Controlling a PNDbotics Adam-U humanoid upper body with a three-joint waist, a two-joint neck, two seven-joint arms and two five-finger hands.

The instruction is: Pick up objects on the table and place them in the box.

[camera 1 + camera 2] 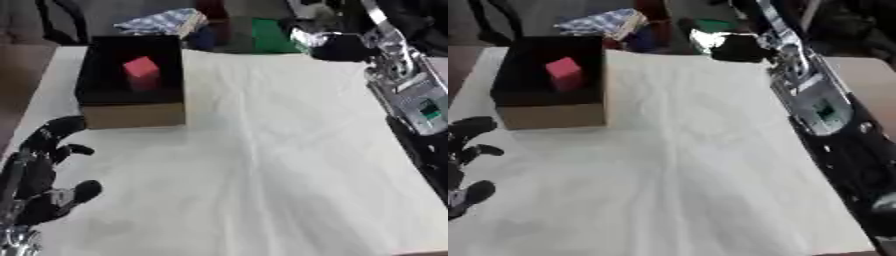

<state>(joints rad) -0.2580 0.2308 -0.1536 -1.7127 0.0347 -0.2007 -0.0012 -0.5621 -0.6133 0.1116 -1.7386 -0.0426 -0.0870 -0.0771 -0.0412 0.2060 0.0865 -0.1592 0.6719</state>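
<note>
Left eye view: red block (141,70) inside box (131,114), apparently delivered; left hand (48,170) idle, fingers relaxed, lower corner; right hand (337,46) beyond worktop (262,165) far edge, finger state unreadable.

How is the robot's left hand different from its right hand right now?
The left hand sits low at the near left corner of the table; the right hand reaches out to the far edge. The left hand's fingers are spread, relaxed and empty; whether the right hand's fingers are open or shut cannot be told. The left hand is nearer the box. The left hand is mostly black, the right mostly silver.
</note>
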